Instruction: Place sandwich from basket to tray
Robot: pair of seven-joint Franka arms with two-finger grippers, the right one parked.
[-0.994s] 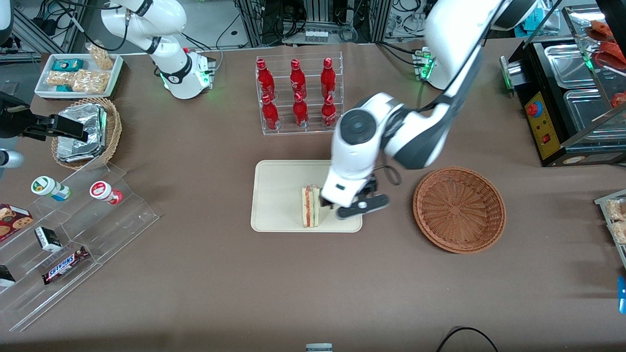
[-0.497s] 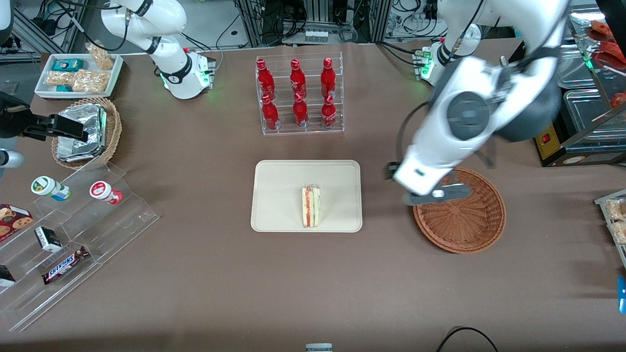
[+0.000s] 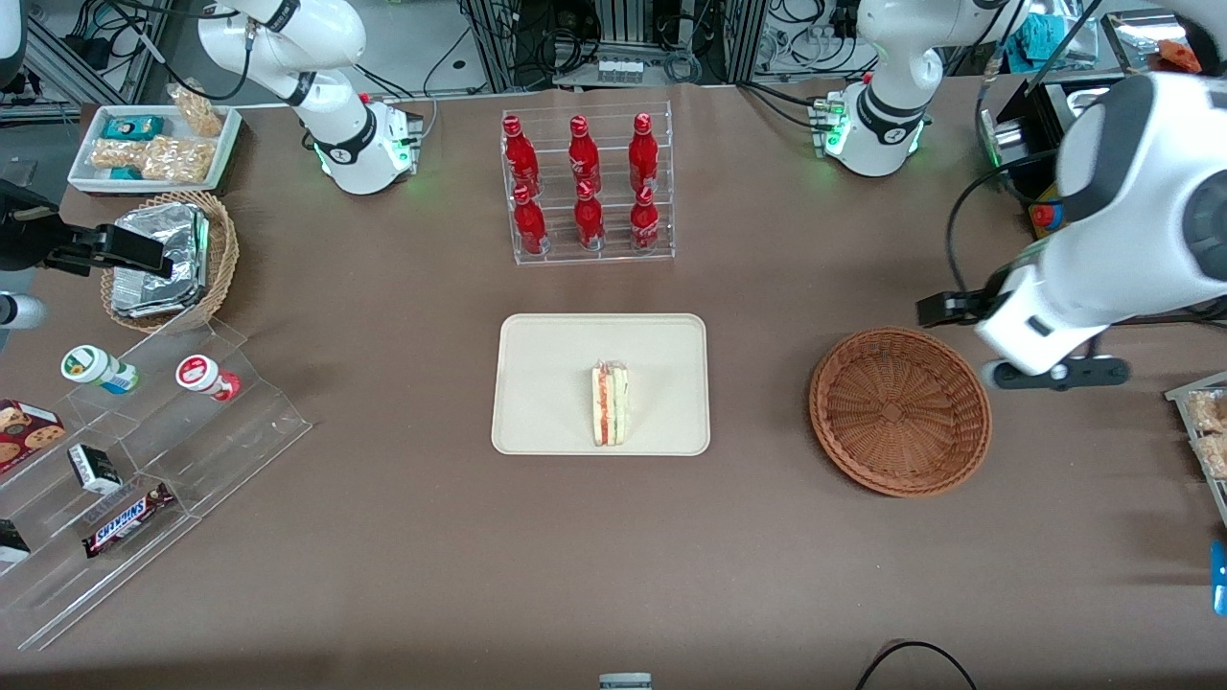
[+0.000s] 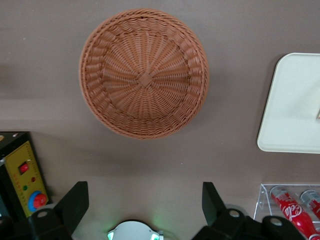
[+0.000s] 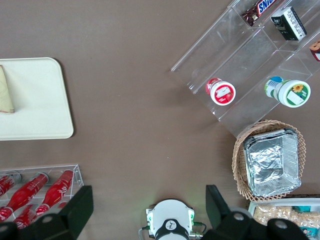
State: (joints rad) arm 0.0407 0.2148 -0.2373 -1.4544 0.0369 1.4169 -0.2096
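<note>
Sandwich [image 3: 610,403] is set on the tray [image 3: 546,383], well apart from the gripper [image 4: 145,210], which is spread wide, holding nothing, just beside the emptied basket [image 3: 899,410]; nothing is judged left.

The wrist view cut off most of the tray [image 4: 292,107], showing only a sliver of sandwich [image 4: 318,114].

sandwich [image 5: 5,92] on tray [image 5: 37,107], foil basket [image 5: 270,160]
</note>
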